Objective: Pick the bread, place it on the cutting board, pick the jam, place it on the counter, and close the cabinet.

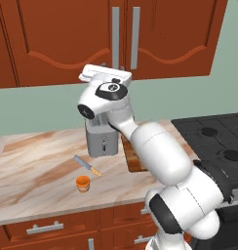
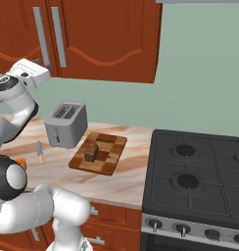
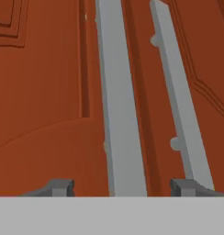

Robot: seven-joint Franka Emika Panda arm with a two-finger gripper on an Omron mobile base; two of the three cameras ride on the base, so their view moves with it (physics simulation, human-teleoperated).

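The two-finger gripper sat part-open and empty right up against the reddish-brown panelled wall cabinet, doors looking shut, fingertips straddling one vertical grey bar handle, its long axis running straight away up the hand view.

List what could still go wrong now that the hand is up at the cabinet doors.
1. The gripper straddles one grey bar handle of the cabinet; pulling back while snagged might reopen the door.
2. The raised arm hangs above the toaster and could clip it when lowering.
3. The jam stands near the counter front edge, beside the knife; a low sweep might knock it off.
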